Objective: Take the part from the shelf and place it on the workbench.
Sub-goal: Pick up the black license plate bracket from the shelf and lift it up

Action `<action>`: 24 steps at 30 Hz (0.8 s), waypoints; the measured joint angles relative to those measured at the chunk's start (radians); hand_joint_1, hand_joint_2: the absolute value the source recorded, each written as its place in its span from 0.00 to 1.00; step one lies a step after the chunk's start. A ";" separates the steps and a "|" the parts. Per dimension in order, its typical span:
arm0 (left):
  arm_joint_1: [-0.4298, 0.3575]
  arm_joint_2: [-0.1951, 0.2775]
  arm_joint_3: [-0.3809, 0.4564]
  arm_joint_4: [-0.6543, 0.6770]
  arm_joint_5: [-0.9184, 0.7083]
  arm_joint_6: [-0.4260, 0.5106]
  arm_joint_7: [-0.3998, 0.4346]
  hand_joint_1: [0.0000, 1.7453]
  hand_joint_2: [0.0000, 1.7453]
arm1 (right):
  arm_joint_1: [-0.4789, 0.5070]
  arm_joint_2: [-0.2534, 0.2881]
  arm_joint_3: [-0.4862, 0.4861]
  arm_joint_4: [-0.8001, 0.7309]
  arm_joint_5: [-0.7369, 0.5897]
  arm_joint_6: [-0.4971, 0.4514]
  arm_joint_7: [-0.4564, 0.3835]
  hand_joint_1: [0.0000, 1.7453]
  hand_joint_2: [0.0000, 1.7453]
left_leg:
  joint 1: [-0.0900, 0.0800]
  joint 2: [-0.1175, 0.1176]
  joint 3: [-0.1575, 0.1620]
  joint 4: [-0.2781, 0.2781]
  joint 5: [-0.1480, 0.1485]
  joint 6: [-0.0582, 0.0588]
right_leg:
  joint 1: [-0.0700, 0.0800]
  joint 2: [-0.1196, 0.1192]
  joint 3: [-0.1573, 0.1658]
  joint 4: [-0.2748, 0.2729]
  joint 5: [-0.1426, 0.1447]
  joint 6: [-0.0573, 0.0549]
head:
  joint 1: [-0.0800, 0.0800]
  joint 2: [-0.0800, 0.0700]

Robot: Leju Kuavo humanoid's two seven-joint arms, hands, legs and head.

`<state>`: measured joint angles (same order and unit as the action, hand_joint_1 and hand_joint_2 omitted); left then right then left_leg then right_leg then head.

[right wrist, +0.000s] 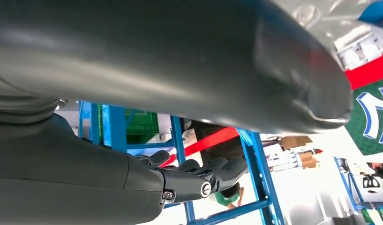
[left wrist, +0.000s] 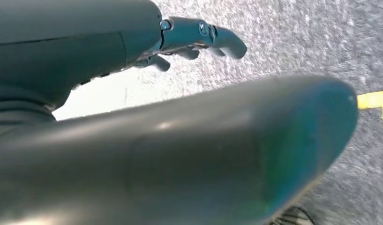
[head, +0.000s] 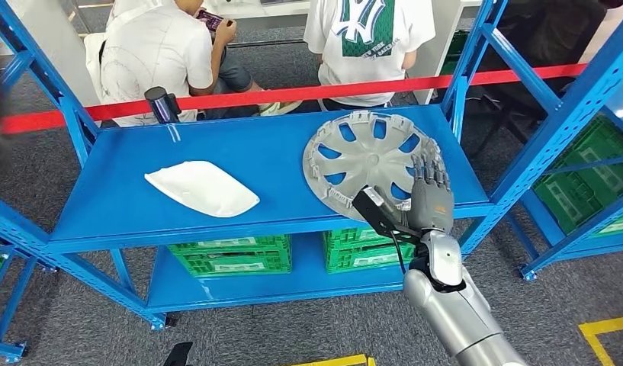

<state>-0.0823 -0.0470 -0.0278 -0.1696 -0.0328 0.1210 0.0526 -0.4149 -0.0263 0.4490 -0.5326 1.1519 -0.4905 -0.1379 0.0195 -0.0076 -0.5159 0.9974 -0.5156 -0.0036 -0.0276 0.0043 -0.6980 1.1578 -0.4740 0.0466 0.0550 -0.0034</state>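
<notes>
A silver wheel cover (head: 361, 156) lies on the right half of the blue shelf's top board (head: 239, 145). To its left lies a white curved part (head: 201, 188). My right hand (head: 430, 198) is at the wheel cover's near right rim, fingers stretched out flat above it and holding nothing. In the right wrist view the thick thumb (right wrist: 180, 93) and the dark fingers (right wrist: 199, 176) are apart, with a bit of the silver cover (right wrist: 320, 18) beyond the thumb. My left hand (left wrist: 180, 140) hangs over the grey floor, its fingers (left wrist: 203, 33) loosely bent and empty.
Green crates (head: 232, 255) sit on the lower board. A red tape (head: 293, 95) runs behind the shelf, with two people beyond it. A dark cylinder (head: 162, 104) stands at the board's back edge. Another blue rack with green crates (head: 590, 171) is on the right.
</notes>
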 joint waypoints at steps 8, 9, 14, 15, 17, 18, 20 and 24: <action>-0.008 0.003 0.000 -0.002 0.000 0.001 0.001 0.00 0.00 | 0.002 0.000 0.002 -0.004 0.002 0.003 -0.001 0.00 0.00 | 0.001 0.002 -0.007 0.063 -0.060 -0.045 | -0.001 0.009 0.087 -0.105 -0.018 -0.061 | -0.016 0.000; -0.009 0.003 0.000 -0.003 0.000 0.001 0.000 0.00 0.00 | 0.001 0.000 0.002 -0.005 0.003 0.002 -0.001 0.00 0.00 | 0.000 0.005 -0.040 0.120 -0.074 -0.046 | 0.001 0.008 0.100 -0.109 -0.026 -0.066 | -0.021 0.001; -0.001 0.003 0.000 -0.001 0.000 0.001 -0.001 0.00 0.00 | 0.005 0.000 0.002 -0.005 0.003 0.003 -0.002 0.00 0.00 | -0.004 0.005 -0.211 0.270 -0.005 -0.032 | 0.009 0.012 0.172 -0.115 -0.081 -0.073 | -0.035 0.001; 0.000 0.003 0.000 -0.001 0.000 0.001 -0.002 0.00 0.00 | 0.006 0.000 0.002 -0.005 0.003 0.003 -0.002 0.00 0.00 | -0.008 0.004 -0.206 0.209 0.056 -0.024 | 0.009 0.014 0.190 -0.116 -0.095 -0.071 | -0.038 0.001; 0.002 0.004 0.000 0.002 0.000 0.001 -0.007 0.00 0.00 | 0.007 0.001 0.001 -0.005 0.003 0.005 -0.002 0.00 0.00 | -0.018 -0.003 -0.186 0.120 0.134 -0.007 | 0.008 0.017 0.214 -0.120 -0.115 -0.063 | -0.040 0.001; 0.003 0.005 0.000 0.003 0.000 0.001 -0.010 0.00 0.00 | 0.009 0.003 0.002 -0.004 0.002 0.007 -0.002 0.00 0.00 | -0.024 -0.005 -0.180 0.101 0.145 -0.001 | 0.007 0.019 0.219 -0.122 -0.121 -0.057 | -0.041 0.002; 0.004 0.006 0.000 0.004 0.000 0.001 -0.016 0.00 0.00 | 0.011 0.005 0.002 -0.005 0.000 0.009 -0.003 0.00 0.00 | -0.032 -0.006 -0.171 0.090 0.133 0.011 | 0.004 0.021 0.228 -0.137 -0.124 -0.044 | -0.046 0.003; 0.001 0.006 0.000 -0.002 0.000 0.000 -0.022 0.00 0.00 | 0.004 0.004 0.003 -0.012 -0.001 0.008 -0.003 0.00 0.00 | -0.015 -0.009 -0.099 -0.002 0.085 0.025 | 0.004 0.007 0.192 -0.071 -0.161 -0.024 | -0.043 0.003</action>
<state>-0.0813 -0.0406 -0.0276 -0.1717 -0.0324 0.1208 0.0307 -0.4112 -0.0221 0.4520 -0.5443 1.1512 -0.4824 -0.1413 0.0049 -0.0169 -0.6153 0.9957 -0.4308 0.0210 -0.0234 0.0112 -0.5059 1.0871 -0.6350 0.0226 0.0119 -0.0004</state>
